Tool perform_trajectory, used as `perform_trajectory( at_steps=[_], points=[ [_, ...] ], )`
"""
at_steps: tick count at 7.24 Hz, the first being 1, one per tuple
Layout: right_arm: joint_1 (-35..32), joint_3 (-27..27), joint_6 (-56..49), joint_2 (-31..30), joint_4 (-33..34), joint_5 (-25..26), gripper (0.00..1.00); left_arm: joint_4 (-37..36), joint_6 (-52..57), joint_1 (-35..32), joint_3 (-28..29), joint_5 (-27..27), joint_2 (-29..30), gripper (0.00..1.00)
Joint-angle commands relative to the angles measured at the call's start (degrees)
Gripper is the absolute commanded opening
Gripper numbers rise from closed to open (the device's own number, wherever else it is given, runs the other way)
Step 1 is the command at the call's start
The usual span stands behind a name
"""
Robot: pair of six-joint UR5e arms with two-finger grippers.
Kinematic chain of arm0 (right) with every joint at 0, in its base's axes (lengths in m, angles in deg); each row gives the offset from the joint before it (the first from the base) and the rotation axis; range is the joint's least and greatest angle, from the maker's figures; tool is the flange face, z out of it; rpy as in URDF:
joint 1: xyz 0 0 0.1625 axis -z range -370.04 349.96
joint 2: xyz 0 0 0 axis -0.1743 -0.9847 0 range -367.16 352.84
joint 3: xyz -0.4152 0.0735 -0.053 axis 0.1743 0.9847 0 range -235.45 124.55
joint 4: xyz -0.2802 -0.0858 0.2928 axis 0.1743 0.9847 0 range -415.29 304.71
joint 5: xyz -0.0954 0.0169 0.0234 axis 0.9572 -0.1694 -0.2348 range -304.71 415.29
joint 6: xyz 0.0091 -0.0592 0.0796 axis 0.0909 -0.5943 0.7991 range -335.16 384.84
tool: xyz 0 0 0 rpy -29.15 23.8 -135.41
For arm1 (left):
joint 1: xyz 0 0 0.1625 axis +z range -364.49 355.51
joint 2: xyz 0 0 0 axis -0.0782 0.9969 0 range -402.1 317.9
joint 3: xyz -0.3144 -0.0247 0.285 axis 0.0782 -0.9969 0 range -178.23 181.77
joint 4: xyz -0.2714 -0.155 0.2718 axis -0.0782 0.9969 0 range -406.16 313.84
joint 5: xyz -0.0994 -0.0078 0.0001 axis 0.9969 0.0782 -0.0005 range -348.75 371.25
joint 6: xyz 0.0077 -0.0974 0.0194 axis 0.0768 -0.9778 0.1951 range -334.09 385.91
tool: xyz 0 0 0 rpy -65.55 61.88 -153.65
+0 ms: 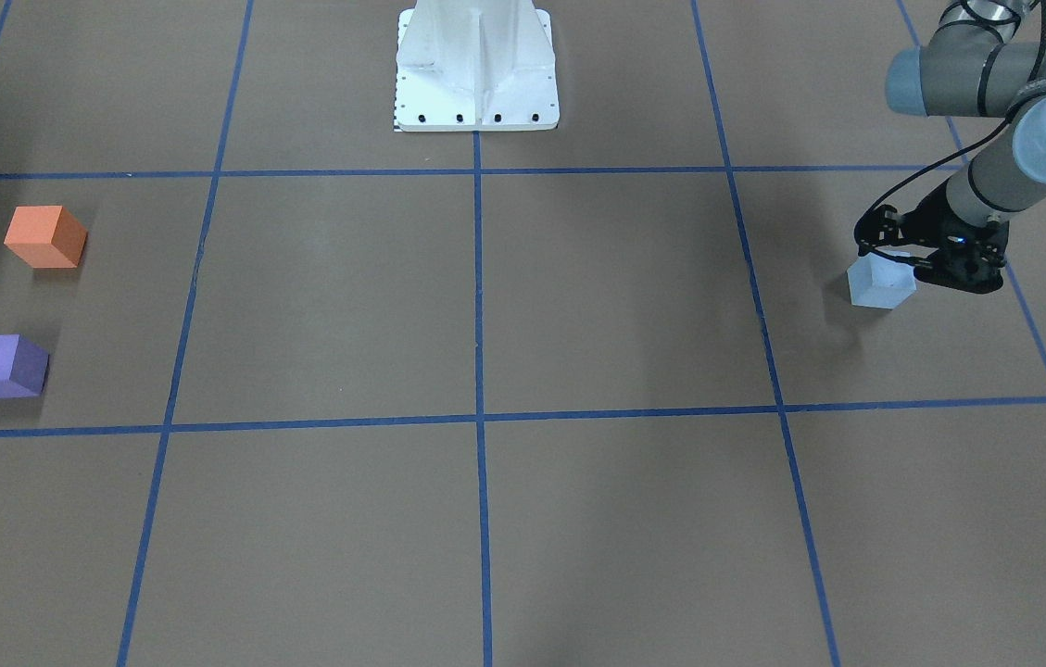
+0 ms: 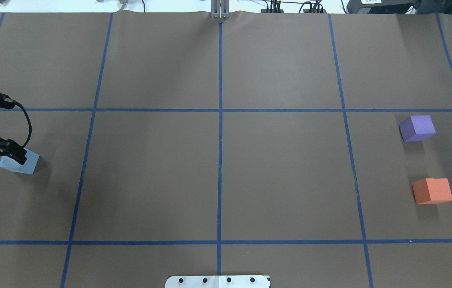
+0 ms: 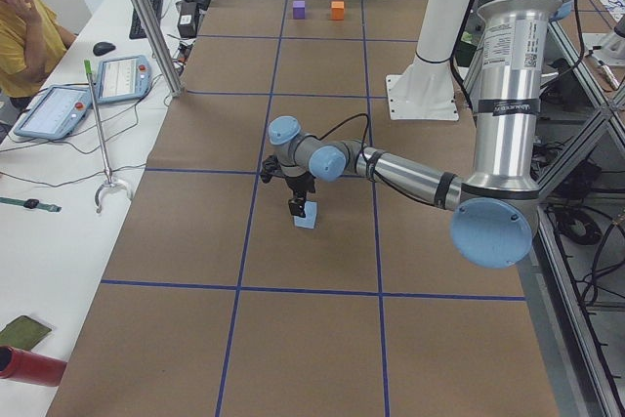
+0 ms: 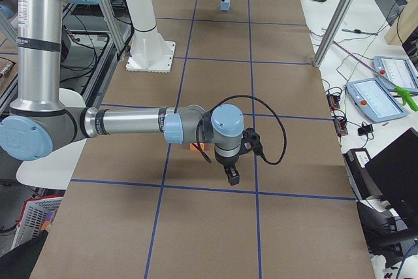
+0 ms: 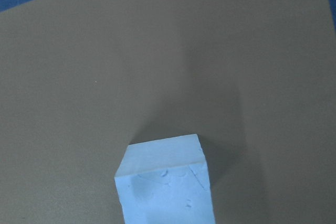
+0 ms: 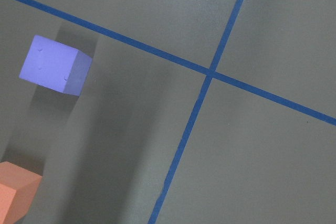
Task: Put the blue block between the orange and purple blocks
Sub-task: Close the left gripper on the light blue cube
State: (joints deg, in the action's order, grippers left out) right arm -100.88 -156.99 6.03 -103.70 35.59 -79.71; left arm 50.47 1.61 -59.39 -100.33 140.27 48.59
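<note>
Tabletop [image 2: 149,172] of brown paper with a blue tape grid [image 2: 219,110], seen from above. At far left the pale blue foam cube [image 2: 21,165] rests on it, with the left claw [image 2: 17,157] low over its top; the jaws are apart. Its dented face suggests light, slightly soft, grippy foam, so we would pinch two opposite flat sides at mid-height. At far right sit the purple foam cube [image 2: 418,128] and the orange foam cube [image 2: 432,191], with a gap between them. The right claw [image 4: 232,176] hangs nearby; it is open.

Brown table [image 2: 149,180], blue tape grid [image 2: 220,160], apparently white bench [image 3: 68,271]
</note>
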Motion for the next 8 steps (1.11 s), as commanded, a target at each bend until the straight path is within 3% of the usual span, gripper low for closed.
perform_trajectory(
  at_steps=[1, 5, 8],
  points=[
    [0.1, 0.0, 0.0, 0.0, 0.0, 0.0, 1.0, 0.2, -2.7, 0.2, 3.0, 0.0, 1.2, 1.0],
    [0.1, -0.2, 0.0, 0.0, -0.1, 0.0, 1.0, 5.3, -2.9, 1.4, 10.8, 0.6, 3.4, 1.0],
    [0.1, -0.3, -0.1, 0.0, -0.1, 0.0, 1.0, 7.1, -4.4, 1.7, 11.7, 0.8, 3.4, 1.0]
  ],
)
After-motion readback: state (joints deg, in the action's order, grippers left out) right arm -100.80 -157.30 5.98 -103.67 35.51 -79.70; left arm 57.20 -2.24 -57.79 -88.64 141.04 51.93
